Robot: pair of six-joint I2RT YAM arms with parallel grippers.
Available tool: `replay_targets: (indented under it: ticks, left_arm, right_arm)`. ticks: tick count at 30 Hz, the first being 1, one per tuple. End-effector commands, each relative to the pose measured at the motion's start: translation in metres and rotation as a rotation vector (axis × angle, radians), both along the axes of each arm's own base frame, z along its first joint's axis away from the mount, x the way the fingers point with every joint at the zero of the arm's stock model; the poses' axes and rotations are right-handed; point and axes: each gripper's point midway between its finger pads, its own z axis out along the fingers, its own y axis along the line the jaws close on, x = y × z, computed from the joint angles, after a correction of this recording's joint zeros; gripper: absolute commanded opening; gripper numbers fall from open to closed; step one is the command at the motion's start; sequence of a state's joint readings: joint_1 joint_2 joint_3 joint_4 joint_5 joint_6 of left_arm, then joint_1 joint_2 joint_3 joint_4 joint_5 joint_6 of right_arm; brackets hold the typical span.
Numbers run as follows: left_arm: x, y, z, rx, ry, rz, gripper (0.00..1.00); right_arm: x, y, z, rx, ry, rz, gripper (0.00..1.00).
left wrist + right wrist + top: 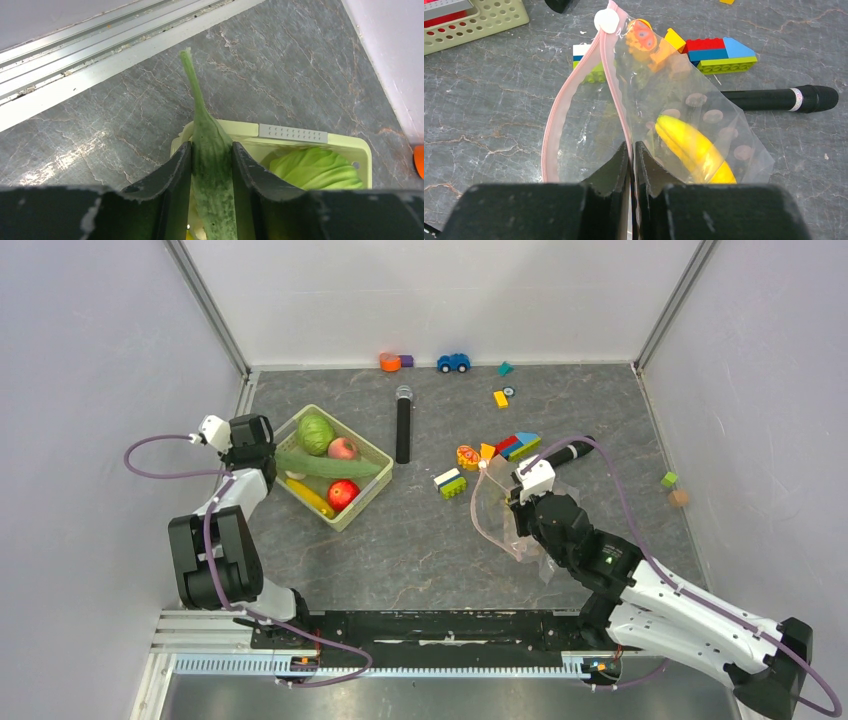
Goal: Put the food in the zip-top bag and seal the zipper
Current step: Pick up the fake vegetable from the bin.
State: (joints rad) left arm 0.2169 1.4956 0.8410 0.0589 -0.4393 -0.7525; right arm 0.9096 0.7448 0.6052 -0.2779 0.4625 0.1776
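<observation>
Top external view: blocks (pixel 520 445) and a black microphone (pixel 570 452) crowd the bag (pixel 492 512) at its twelve o'clock. The soft clear bag, its pink zipper (pixel 555 115) gaping, lies at three o'clock from the perforated pale-green basket (pixel 366 500) and holds a glossy banana (pixel 689 147). The right claw (pixel 631 146), arm stretched low, is pinched tight on the bag's zipper edge. The left claw (pixel 211 147), elbow folded, squeezes the bumpy long vegetable (pixel 211 175) lying across the basket beside the cabbage (pixel 315 170).
</observation>
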Motion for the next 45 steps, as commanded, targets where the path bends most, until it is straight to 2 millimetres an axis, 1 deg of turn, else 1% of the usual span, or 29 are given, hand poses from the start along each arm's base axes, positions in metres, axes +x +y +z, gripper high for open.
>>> replay_targets:
  ticks: [1, 4, 10, 13, 14, 19, 25, 30, 36, 40, 43, 45]
  left_arm:
    - [0.008, 0.002, 0.016, 0.036, -0.046, -0.035, 0.35]
    - [0.009, -0.001, 0.021, 0.046, -0.072, -0.059, 0.30]
    - [0.009, -0.007, 0.033, 0.052, -0.114, -0.101, 0.18]
    - [0.008, -0.009, 0.041, 0.053, -0.130, -0.110, 0.05]
    - [0.006, -0.009, 0.045, 0.053, -0.136, -0.107, 0.02]
    - [0.002, -0.014, 0.066, 0.057, -0.195, -0.125, 0.02]
    - [-0.013, -0.018, 0.103, 0.092, -0.311, -0.130, 0.02]
    - [-0.026, -0.022, 0.140, 0.122, -0.400, -0.123, 0.02]
    - [-0.040, -0.025, 0.171, 0.135, -0.467, -0.110, 0.02]
    - [-0.043, -0.041, 0.188, 0.131, -0.521, -0.173, 0.02]
    - [-0.041, -0.061, 0.201, 0.146, -0.549, -0.248, 0.02]
    - [-0.042, -0.073, 0.215, 0.166, -0.578, -0.285, 0.02]
  right_arm:
    - [0.005, -0.001, 0.013, 0.031, -0.043, -0.022, 0.12]
    - [0.005, -0.001, 0.013, 0.030, -0.043, -0.021, 0.12]
    - [0.004, -0.002, 0.014, 0.034, -0.048, -0.025, 0.12]
    - [0.005, -0.003, 0.015, 0.034, -0.049, -0.025, 0.13]
    - [0.004, -0.002, 0.015, 0.034, -0.049, -0.025, 0.12]
    - [0.005, -0.002, 0.016, 0.035, -0.050, -0.027, 0.12]
    - [0.006, -0.002, 0.016, 0.033, -0.051, -0.031, 0.13]
    - [0.006, -0.002, 0.015, 0.031, -0.050, -0.030, 0.12]
    - [0.007, -0.001, 0.016, 0.032, -0.050, -0.033, 0.13]
    - [0.007, -0.001, 0.017, 0.031, -0.050, -0.033, 0.12]
    - [0.008, -0.001, 0.016, 0.027, -0.049, -0.032, 0.12]
    - [0.008, -0.001, 0.017, 0.029, -0.050, -0.033, 0.12]
